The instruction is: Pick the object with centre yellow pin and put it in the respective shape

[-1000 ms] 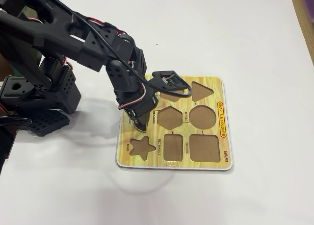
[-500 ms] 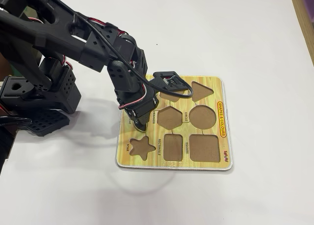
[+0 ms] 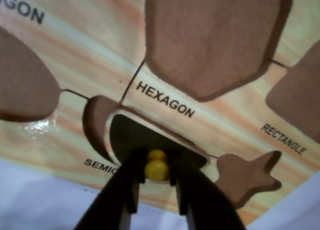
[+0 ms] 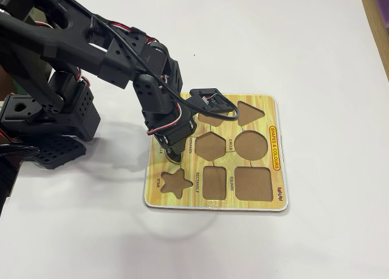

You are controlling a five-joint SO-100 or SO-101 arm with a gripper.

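Closest to the wrist camera, the hand (image 3: 157, 182) has its two dark fingers drawn in tight on the yellow pin (image 3: 156, 169), which stands at the centre of a dark piece (image 3: 131, 135) with a curved edge. That piece lies at the recess (image 3: 98, 122) marked with a label cut off at "SEMIC", so I take it for the semicircle. It looks tilted or lifted at one side, with the brown floor of the recess showing along its left rim; whether it is seated, going in or coming out I cannot tell. Beyond it on the board (image 4: 276, 194) the hexagon (image 3: 215, 39), rectangle (image 3: 300, 97) and star (image 3: 247, 176) recesses are empty, and the fixed view shows the circle (image 4: 252, 144), square (image 4: 253, 183) and triangle (image 4: 249, 112) recesses empty too. No other loose pieces are visible on the white tabletop (image 4: 316, 60). My judgement: the grasp is made and the piece is at its matching shape; what remains is to settle it flat, let go of the pin and draw the arm (image 4: 91, 54) away.
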